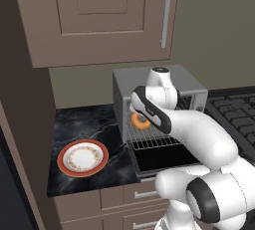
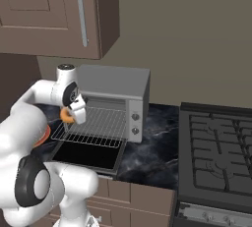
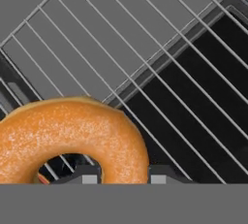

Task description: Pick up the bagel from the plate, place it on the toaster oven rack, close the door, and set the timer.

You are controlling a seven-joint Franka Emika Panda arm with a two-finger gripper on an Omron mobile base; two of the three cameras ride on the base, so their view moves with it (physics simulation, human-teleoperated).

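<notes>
The bagel (image 3: 72,131), a golden-orange ring, hangs just above the toaster oven rack (image 3: 121,48) with my gripper (image 3: 123,178) shut on its right side. From the base views the bagel (image 1: 140,121) (image 2: 66,115) is over the left part of the pulled-out rack (image 1: 149,135) (image 2: 96,125), at the mouth of the oven. The gripper (image 2: 74,114) points down at the rack. The door (image 1: 164,157) (image 2: 88,155) lies folded down flat in front, dark glass up. The plate (image 1: 62,162) sits bare on the counter to the oven's left.
The grey toaster oven (image 1: 149,80) (image 2: 113,81) has two knobs (image 2: 135,124) on its right panel. A brown wall cabinet (image 1: 99,15) hangs above it. A black stove (image 2: 216,147) lies to the right. My own arm crosses in front of the oven.
</notes>
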